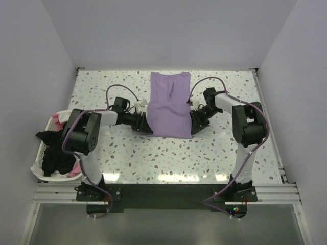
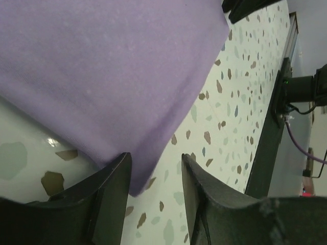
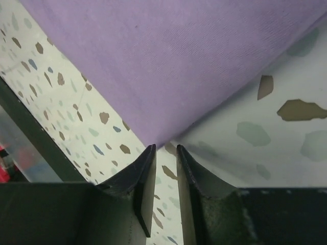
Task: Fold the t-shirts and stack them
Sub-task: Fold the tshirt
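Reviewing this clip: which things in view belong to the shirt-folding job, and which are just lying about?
Job in hand:
lilac t-shirt, lying mid-table
black shirt and pink shirt, heaped in the white laundry basket
left pincer and right pincer, one at each near corner of the lilac t-shirt

Lying about:
white laundry basket
speckled table

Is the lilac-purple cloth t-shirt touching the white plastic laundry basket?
Apart. Top view shows speckled table between the lilac-purple t-shirt and the white basket.
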You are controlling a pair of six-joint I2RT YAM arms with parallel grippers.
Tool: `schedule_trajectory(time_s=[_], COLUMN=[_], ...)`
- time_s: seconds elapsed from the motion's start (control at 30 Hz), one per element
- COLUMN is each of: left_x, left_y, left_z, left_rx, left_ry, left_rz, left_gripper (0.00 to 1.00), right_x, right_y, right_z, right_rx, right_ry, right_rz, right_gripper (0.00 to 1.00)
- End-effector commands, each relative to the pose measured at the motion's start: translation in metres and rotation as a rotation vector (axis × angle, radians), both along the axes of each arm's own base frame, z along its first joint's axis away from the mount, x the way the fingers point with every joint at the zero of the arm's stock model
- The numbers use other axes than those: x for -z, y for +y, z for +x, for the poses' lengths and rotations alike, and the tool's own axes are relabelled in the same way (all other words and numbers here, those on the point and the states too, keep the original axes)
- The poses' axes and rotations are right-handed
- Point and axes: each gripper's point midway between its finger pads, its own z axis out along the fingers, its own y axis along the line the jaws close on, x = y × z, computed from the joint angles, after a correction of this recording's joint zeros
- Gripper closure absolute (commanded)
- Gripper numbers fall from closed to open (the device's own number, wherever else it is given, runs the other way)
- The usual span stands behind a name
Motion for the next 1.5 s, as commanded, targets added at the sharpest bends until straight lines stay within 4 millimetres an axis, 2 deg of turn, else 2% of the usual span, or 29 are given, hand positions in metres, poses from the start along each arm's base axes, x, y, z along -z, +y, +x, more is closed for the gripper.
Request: schedule_trajectory(time_s=[0.0, 0.03, 0.07, 0.1, 0.13, 0.17, 0.2, 0.23, 0.27, 0.3, 0.33, 0.4, 0.43, 0.5, 0.67, 0.8, 1.07, 1.27, 1.33, 1.47], left_x=[-0.049, -0.059, -0.079, -0.083, -0.083, -0.096, -0.094, -0.086, -0.088, -0.082, -0.069, -0.067, -0.056, -0.055, -0.031, -0.013, -0.001, 0.001, 0.006, 0.007], left_y=[0.006, 0.008, 0.01, 0.014, 0.018, 0.021, 0.026, 0.03, 0.027, 0.032, 0.029, 0.032, 0.029, 0.028, 0.023, 0.025, 0.023, 0.021, 0.019, 0.016], left_z=[-0.002, 0.001, 0.001, 0.001, 0.001, 0.001, 0.002, 0.001, -0.002, 0.001, -0.007, -0.004, -0.013, -0.005, -0.003, -0.001, -0.003, -0.004, -0.004, 0.0], left_rx=[0.105, 0.154, 0.179, 0.197, 0.251, 0.27, 0.293, 0.366, 0.413, 0.445, 0.533, 0.578, 0.645, 0.648, 0.72, 0.758, 0.781, 0.803, 0.812, 0.816], left_ry=[-0.194, -0.313, -0.423, -0.491, -0.612, -0.72, -0.784, -0.894, -0.971, -1.029, -1.103, -1.216, -1.261, -1.329, -1.369, -1.343, -1.315, -1.32, -1.309, -1.308], left_rz=[-0.01, -0.002, 0.006, 0.044, 0.079, 0.103, 0.152, 0.203, 0.234, 0.31, 0.349, 0.426, 0.441, 0.493, 0.53, 0.552, 0.548, 0.542, 0.547, 0.556], left_gripper=[0.51, 0.49, 0.48, 0.47, 0.45, 0.44, 0.43, 0.43, 0.42, 0.42, 0.43, 0.43, 0.43, 0.42, 0.43, 0.43, 0.43, 0.44, 0.46, 0.56], right_x=[-0.05, -0.058, -0.065, -0.078, -0.083, -0.082, -0.077, -0.087, -0.091, -0.077, -0.084, -0.07, -0.068, -0.054, -0.025, -0.014, -0.007, -0.011, -0.008, -0.004], right_y=[-0.001, -0.001, -0.002, -0.002, -0.001, -0.01, -0.004, -0.003, 0.002, 0.004, 0.009, 0.013, 0.014, 0.012, 0.01, 0.013, 0.013, 0.013, 0.014, 0.017], right_z=[0.001, 0.002, 0.004, 0.004, 0.011, 0.019, 0.011, 0.014, 0.024, 0.012, 0.017, 0.008, 0.011, 0.006, 0.01, 0.012, -0.002, -0.018, -0.025, -0.022], right_rx=[-0.101, -0.133, -0.153, -0.174, -0.223, -0.247, -0.305, -0.366, -0.4, -0.47, -0.527, -0.595, -0.621, -0.667, -0.729, -0.739, -0.772, -0.811, -0.83, -0.836], right_ry=[-0.166, -0.217, -0.259, -0.324, -0.415, -0.491, -0.536, -0.647, -0.751, -0.774, -0.869, -0.891, -0.925, -0.921, -0.912, -0.889, -0.858, -0.823, -0.797, -0.788], right_rz=[0.032, 0.039, 0.037, 0.034, 0.022, -0.07, -0.102, -0.136, -0.159, -0.218, -0.233, -0.259, -0.265, -0.296, -0.34, -0.337, -0.302, -0.256, -0.234, -0.231], right_gripper=[0.71, 0.7, 0.68, 0.64, 0.62, 0.6, 0.57, 0.55, 0.54, 0.53, 0.53, 0.53, 0.53, 0.53, 0.57, 0.59, 0.6, 0.54, 0.52, 0.52])
